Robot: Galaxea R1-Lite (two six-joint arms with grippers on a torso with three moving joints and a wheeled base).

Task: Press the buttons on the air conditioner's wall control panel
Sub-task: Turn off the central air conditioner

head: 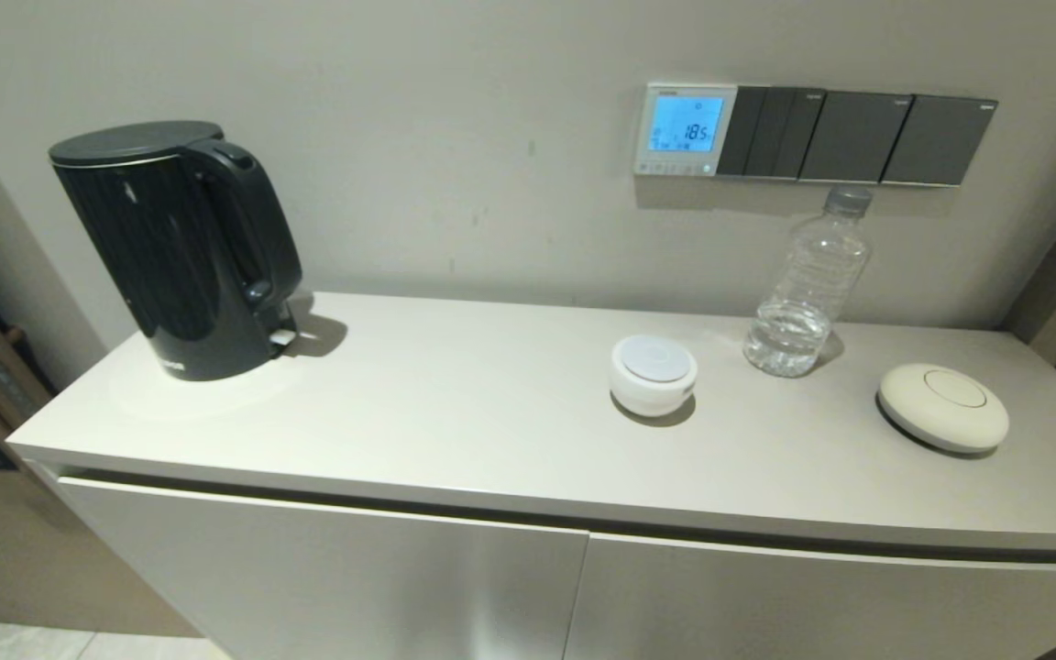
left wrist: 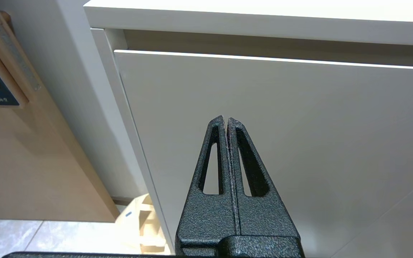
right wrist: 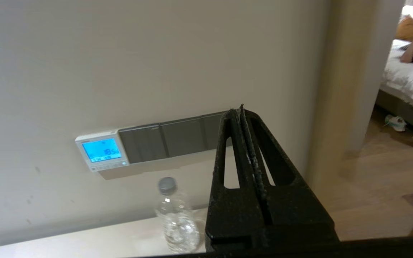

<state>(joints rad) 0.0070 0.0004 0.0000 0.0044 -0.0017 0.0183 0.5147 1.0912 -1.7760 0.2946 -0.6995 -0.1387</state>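
Control panel (head: 684, 128) glows blue on wall, buttons (head: 675, 168) untouched.
Right gripper (right wrist: 241, 109), jaws clenched, hangs well short; left gripper (left wrist: 226, 120) clenched below the counter (head: 455, 422) edge.

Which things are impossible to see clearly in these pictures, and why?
- The buttons: too small in the head view to count or read.
- The control panel: its small screen symbols are unreadable in the head and right wrist views.
- Switch plates: the right gripper, shut, covers their far end in the right wrist view.
- Left gripper: shut, faces only a cabinet door.
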